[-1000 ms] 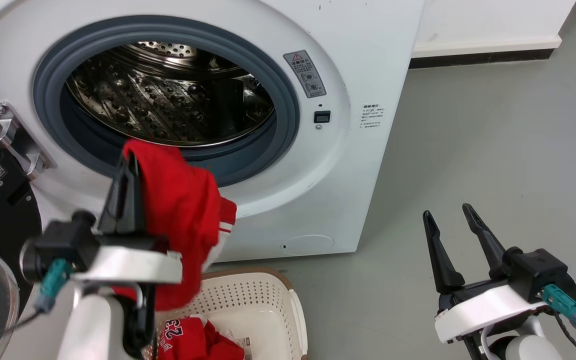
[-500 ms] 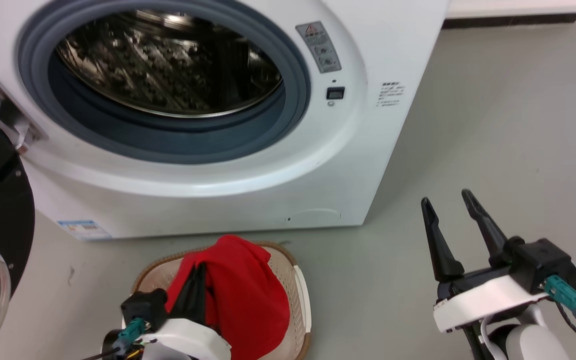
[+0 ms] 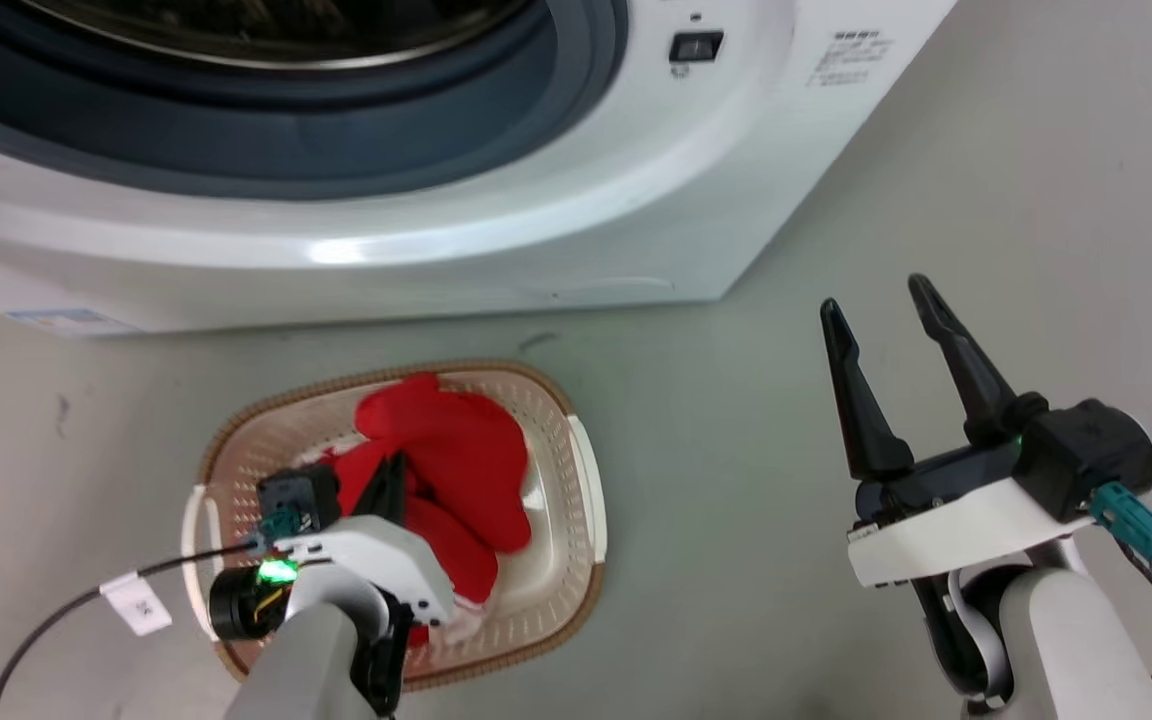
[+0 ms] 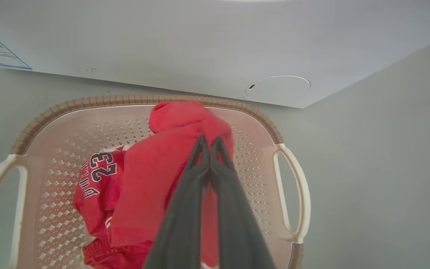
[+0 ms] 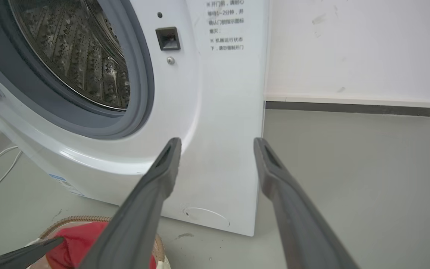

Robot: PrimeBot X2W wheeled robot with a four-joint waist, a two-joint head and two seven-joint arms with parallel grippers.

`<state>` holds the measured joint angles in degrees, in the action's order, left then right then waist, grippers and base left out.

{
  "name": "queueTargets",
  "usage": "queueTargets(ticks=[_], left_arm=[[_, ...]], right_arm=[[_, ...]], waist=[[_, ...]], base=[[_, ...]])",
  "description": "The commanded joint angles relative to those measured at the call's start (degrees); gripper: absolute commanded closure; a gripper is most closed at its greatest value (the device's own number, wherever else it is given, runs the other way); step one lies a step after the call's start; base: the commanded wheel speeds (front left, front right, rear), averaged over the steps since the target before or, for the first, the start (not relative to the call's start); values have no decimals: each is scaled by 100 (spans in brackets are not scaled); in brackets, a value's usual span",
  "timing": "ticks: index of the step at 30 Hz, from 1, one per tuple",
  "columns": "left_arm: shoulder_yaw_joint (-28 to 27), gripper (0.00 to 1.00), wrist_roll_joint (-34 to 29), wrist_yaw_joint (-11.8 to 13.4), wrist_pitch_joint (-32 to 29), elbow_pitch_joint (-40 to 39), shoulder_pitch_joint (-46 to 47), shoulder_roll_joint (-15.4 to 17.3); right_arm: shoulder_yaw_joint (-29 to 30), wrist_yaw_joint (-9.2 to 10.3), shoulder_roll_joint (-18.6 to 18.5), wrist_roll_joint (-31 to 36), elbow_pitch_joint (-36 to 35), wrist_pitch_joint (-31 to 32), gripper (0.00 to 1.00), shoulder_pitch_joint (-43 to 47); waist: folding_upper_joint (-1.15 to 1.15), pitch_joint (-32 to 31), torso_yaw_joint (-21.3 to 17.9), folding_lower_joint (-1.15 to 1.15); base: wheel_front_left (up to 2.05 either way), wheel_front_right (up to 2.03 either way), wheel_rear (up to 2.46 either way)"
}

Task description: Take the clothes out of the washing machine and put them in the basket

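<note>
At the left, the left gripper (image 4: pixel 209 142) hangs low inside the basket (image 3: pixel 336 378), its two dark fingers pressed together and apparently pinching a fold of the plain red garment (image 3: pixel 456 450). The main hazard sits here. If the arm rises before the fingers part, the cloth will likely come back up with it. Soft fabric can also cling to a finger after release and trail over the rim. In the left wrist view, the garment's upper bulge lies at the brown rim on the washer side, so a careless pull could spill it onto the floor (image 3: pixel 736 420) or drag the light basket along. The basket holds both clothes: the jersey with the number 23 (image 4: pixel 101 175) lies against the perforated bottom, and the plain garment is heaped partly over it and to its right. Further along, the washing machine (image 3: pixel 536 230) stands open behind the basket. The part of its steel drum (image 5: pixel 80 56) seen from the right wrist view shows bare metal and no red, though the lowest part is hidden behind the grey seal. At the far right, the right gripper (image 3: pixel 874 294) is held above the floor with its fingers spread and nothing between them.
</note>
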<state>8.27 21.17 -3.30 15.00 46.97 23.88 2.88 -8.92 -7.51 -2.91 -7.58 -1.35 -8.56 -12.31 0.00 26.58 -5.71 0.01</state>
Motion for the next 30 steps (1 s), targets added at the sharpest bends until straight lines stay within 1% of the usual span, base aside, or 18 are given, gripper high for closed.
queueTargets(ticks=[1,5,11,15,20,22,23,24,25,30], left_arm=[[-43,100,4,-7,19,170,208,3],[-26,100,-35,-46,20,650,624,4],[40,100,-95,-101,20,1429,1018,7],[-38,100,-49,-57,20,1866,1188,24],[-135,100,16,-53,20,2157,1316,60],[-139,53,-11,-68,20,2164,1326,79],[-139,53,-11,-68,20,2164,1326,79],[-145,8,-28,-70,20,2128,1301,85],[-145,0,-47,-74,20,2100,1263,90],[-180,0,-114,-71,21,1895,1007,67]], right_arm=[[-28,4,6,7,-17,-47,0,-146],[-82,4,6,16,-3,-102,0,-305],[-202,4,6,-11,20,-198,0,-484],[-258,4,6,-44,56,-256,0,-564],[-257,4,6,-61,153,-313,0,-634],[-256,4,6,-61,228,-323,0,-631],[-256,4,6,-61,228,-323,0,-631],[-260,4,5,-58,264,-330,0,-633],[-255,4,6,-53,286,-345,0,-635],[-229,4,5,-21,484,-364,0,-546]], waist=[[0,546,-194,-1],[0,941,-309,-1],[0,1348,-450,-1],[0,1510,-527,-1],[0,1541,-531,-1],[0,1462,-504,-1],[0,1462,-504,-1],[0,1396,-484,-1],[0,1322,-460,-1],[0,731,-320,-1]], base=[[0,0,0],[0,0,0],[0,0,0],[0,0,0],[0,0,0],[0,0,0],[0,0,0],[0,0,0],[0,0,0],[0,0,0]])
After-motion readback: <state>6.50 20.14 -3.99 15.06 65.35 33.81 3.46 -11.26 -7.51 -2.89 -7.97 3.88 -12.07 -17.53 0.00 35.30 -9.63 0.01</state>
